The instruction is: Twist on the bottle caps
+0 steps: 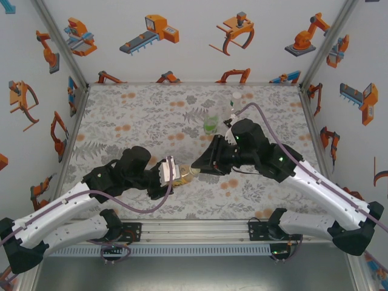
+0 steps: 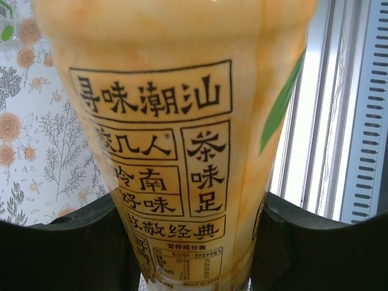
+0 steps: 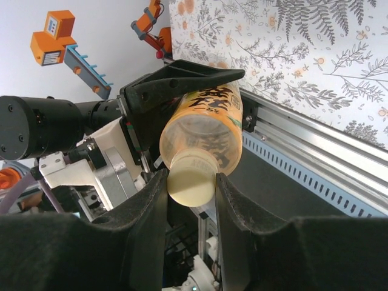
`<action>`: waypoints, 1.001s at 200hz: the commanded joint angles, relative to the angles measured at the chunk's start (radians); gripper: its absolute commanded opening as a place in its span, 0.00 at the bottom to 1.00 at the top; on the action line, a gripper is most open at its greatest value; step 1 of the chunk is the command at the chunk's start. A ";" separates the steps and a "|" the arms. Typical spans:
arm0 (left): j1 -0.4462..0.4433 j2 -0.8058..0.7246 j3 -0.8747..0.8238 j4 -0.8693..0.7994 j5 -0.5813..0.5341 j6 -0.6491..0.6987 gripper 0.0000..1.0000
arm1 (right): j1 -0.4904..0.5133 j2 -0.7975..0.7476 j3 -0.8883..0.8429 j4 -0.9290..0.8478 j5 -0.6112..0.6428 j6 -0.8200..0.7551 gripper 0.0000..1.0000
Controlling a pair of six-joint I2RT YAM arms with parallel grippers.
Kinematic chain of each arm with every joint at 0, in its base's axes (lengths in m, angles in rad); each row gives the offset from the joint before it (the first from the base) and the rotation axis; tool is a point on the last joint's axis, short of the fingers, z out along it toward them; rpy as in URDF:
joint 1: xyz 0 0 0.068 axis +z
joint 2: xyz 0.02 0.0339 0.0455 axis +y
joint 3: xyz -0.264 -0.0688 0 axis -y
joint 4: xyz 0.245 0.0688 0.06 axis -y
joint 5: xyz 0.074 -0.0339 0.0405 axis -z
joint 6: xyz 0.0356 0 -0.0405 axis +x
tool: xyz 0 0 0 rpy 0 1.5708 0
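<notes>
Left gripper (image 1: 174,174): my fingers are clamped on the amber bottle (image 1: 182,176), one on each side of its body, over the yellow label.
Left wrist view: the amber bottle (image 2: 182,151) stands close before the lens, black printed characters on its label, with my left gripper (image 2: 194,248) hugging it from both sides at the bottom.
Amber bottle, position: held off the table (image 1: 133,115), lying roughly level between my two arms, above the near part of the floral cloth, neck towards my right arm.
Right gripper (image 1: 195,170): my fingers are pressed onto the cap (image 1: 196,171) from left and right.
Right wrist view: the pale cap (image 3: 189,180) sits between the pads of my right gripper (image 3: 191,189), against the neck end of the amber bottle (image 3: 209,127); my left gripper (image 3: 233,91) reaches over that bottle from behind.
Cap seating: on the neck; how far it is threaded, I cannot tell.
Green bottle (image 1: 211,124): upright on the table, beyond my right gripper, apart from it.
Clear bottle (image 1: 236,100): upright further back, near the far edge, whitish at its top.
Rail (image 3: 303,145): runs along the table's near edge, nearer to me than the held bottle.
</notes>
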 commanded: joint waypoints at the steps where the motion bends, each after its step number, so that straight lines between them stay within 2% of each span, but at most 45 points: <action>1: -0.003 0.001 0.037 0.107 0.069 0.020 0.00 | 0.002 0.002 0.054 -0.008 -0.001 -0.141 0.41; 22: -0.003 0.003 0.041 0.100 0.074 0.022 0.00 | -0.005 -0.013 0.087 -0.029 0.019 -0.262 0.54; 43: -0.003 0.005 0.043 0.094 0.078 0.024 0.00 | -0.031 -0.032 0.088 -0.030 0.018 -0.375 0.58; 66: -0.003 0.005 0.043 0.090 0.091 0.020 0.00 | -0.047 -0.062 0.071 0.007 -0.021 -0.569 0.58; 108: -0.003 -0.008 0.039 0.085 0.121 0.016 0.00 | -0.047 -0.138 0.035 0.059 -0.156 -1.102 0.60; 153: -0.003 -0.005 0.046 0.075 0.141 0.029 0.00 | -0.047 -0.122 0.082 -0.118 -0.324 -1.670 0.64; 200: -0.003 0.019 0.063 0.035 0.166 0.044 0.00 | -0.047 -0.049 0.192 -0.291 -0.417 -2.028 0.62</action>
